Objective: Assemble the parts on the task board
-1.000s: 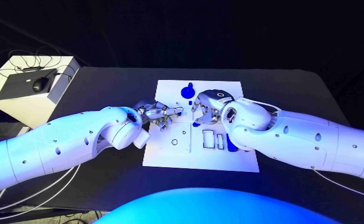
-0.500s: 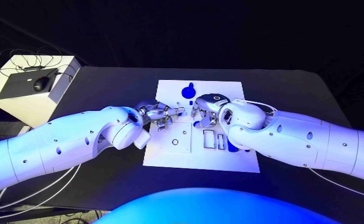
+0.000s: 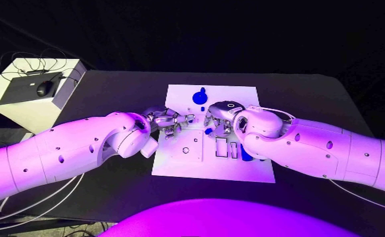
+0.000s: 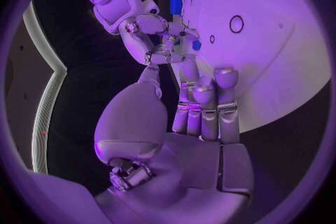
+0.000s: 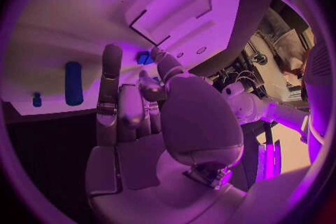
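The white task board (image 3: 241, 170) lies in the middle of the black table. My right hand (image 3: 218, 115) is over the board's centre and holds nothing; a small blue part (image 3: 208, 131) lies on the board just below and beside its fingertips. My left hand (image 3: 168, 120) is at the board's left edge with fingers (image 4: 203, 101) stretched out side by side, holding nothing. A rounded blue part (image 3: 199, 97) sits at the board's far end. A long blue part (image 3: 245, 152) is beside the rectangular slots (image 3: 221, 147).
A white box (image 3: 40, 89) with a dark device and a mouse stands off the table's left side, with cables nearby. Both white forearms cross the table's near half on either side of the board. Round holes (image 3: 184, 149) mark the board's left part.
My right hand has shifted a little to the left, closer to my left hand. The small blue part stays at about the same spot. The left hand has barely moved.
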Available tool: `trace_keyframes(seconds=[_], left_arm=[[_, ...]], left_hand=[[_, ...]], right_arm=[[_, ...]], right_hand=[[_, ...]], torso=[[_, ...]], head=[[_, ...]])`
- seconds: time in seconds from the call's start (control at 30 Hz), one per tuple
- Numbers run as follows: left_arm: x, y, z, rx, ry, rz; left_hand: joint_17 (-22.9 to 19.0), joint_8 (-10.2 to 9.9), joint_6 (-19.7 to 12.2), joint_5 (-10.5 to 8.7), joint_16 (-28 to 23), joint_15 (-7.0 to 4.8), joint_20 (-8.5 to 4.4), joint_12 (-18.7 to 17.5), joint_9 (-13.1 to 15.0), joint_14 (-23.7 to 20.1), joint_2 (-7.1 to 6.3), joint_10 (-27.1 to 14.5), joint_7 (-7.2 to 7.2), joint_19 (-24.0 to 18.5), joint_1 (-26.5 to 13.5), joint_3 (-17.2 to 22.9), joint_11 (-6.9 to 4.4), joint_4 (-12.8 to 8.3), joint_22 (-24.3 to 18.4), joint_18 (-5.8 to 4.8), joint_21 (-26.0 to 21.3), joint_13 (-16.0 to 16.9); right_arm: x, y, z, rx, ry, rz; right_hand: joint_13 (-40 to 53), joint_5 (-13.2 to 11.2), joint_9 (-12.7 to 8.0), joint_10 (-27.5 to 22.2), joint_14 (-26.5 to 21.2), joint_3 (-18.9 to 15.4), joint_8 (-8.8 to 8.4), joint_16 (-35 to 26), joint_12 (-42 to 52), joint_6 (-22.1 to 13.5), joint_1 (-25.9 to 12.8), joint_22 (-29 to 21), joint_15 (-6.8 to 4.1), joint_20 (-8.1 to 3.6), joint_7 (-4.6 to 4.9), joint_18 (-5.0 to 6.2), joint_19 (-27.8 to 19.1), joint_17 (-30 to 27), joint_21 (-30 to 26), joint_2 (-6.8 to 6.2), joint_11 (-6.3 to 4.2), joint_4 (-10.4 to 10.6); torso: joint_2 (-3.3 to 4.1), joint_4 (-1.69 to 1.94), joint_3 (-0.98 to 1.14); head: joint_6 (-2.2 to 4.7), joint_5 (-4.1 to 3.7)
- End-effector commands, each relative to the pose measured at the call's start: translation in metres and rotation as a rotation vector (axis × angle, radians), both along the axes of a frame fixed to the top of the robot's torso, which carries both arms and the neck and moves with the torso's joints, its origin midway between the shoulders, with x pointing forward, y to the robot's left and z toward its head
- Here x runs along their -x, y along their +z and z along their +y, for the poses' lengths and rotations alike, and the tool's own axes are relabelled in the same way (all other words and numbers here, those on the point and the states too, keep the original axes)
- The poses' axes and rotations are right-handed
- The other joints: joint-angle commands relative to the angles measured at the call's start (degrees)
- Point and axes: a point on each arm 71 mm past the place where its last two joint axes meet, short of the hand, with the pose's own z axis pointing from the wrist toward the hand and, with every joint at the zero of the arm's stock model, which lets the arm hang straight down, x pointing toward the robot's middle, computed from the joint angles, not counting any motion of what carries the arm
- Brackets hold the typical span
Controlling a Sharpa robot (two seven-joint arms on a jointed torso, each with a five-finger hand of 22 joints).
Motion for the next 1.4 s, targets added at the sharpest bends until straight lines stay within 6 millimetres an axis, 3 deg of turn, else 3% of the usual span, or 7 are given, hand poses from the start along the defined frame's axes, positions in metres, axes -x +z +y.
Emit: trace_keyframes(seconds=[0.03, 0.4, 0.97, 1.17, 1.4], left_arm=[[0.0011, 0.0004, -0.0026, -0.001, -0.034, 0.000], [0.0012, 0.0001, -0.0022, -0.004, -0.039, 0.001], [0.0017, -0.0003, -0.0034, -0.003, -0.049, 0.008], [0.0018, -0.0004, -0.0033, -0.003, -0.051, 0.009], [0.0018, -0.0004, -0.0035, -0.001, -0.054, 0.008]], left_hand=[[0.06, -0.27, 0.33, 0.17, 0.20, -0.04, 0.17, 0.38, 0.09, 0.35, 0.20, -0.10, -0.07, 0.37, -0.01, 0.05, -0.22, -0.12, 3.23, -0.93, 0.17, 0.07], [0.44, -0.76, 0.56, 0.17, 0.14, -0.07, 0.11, 0.46, 0.77, 0.36, 1.33, -0.05, -0.11, 0.29, 0.02, -0.50, -0.26, -1.86, 3.29, -1.00, 0.57, -0.28], [0.52, -0.87, 0.63, 0.13, 0.13, -0.08, 0.12, 0.56, 0.89, 0.41, 1.66, -0.09, -0.11, 0.27, 0.23, -0.60, -0.26, -2.27, 3.29, -0.99, 0.63, -0.29], [0.55, -0.92, 0.66, 0.13, 0.13, -0.08, 0.13, 0.57, 0.94, 0.41, 1.85, -0.10, -0.10, 0.24, 0.24, -0.71, -0.26, -2.42, 3.28, -0.99, 0.60, -0.31], [-0.18, -2.62, 0.89, 0.06, -0.62, 0.12, 0.28, 0.23, -0.54, 0.08, 1.65, -0.38, 0.26, 0.04, 0.08, -0.89, 0.00, -2.24, 3.13, -0.89, 0.15, -0.24]], right_arm=[[0.0020, -0.0040, -0.0003, 0.024, 0.012, 0.016], [0.0015, -0.0044, -0.0044, 0.024, -0.001, 0.009], [0.0020, -0.0063, -0.0031, 0.033, 0.003, 0.015], [0.0005, -0.0085, -0.0060, 0.047, -0.003, 0.027], [0.0002, -0.0094, -0.0063, 0.052, -0.002, 0.035]], right_hand=[[0.00, -0.16, 0.08, -0.22, -0.12, -0.13, 0.01, 0.36, 0.47, 0.67, 0.33, -0.03, -0.16, 0.25, 0.02, 0.51, 1.07, 0.06, -0.15, 0.44, -0.19, 0.00], [-0.06, -0.15, 0.02, -0.12, -0.02, 0.36, -0.05, 0.47, 0.62, 1.50, 0.25, 0.07, -0.31, 0.09, -0.20, 0.40, 1.11, 0.08, -0.08, 0.94, -0.36, -0.20], [-0.13, -0.16, 0.02, -0.09, -0.01, 0.61, -0.03, 0.53, 0.61, 1.70, 0.11, 0.12, -0.35, 0.03, -0.27, 0.34, 1.11, 0.10, -0.08, 1.17, -0.42, -0.40], [-0.15, 2.00, -0.01, -0.22, -0.05, 1.32, -0.05, 0.50, 0.56, 2.29, -0.37, 0.24, -0.45, -0.06, -0.43, 0.28, 1.05, 0.06, -0.05, 2.84, -0.56, -0.92], [-0.02, 4.12, -0.04, -0.20, -0.03, 2.00, -0.08, 0.56, 0.68, 2.50, -1.09, 0.54, -0.54, -0.16, -0.49, 0.23, 0.95, 0.10, 0.03, 3.87, -0.65, -2.17]], torso=[[0.01, -0.03, 0.03], [-0.01, -0.03, 0.03], [0.04, 0.07, 0.04], [-0.04, -0.01, -0.04], [-0.02, 0.01, 0.00]], head=[[0.00, -0.07], [0.00, -0.05], [0.00, -0.20], [0.00, -0.09], [0.00, -0.18]])
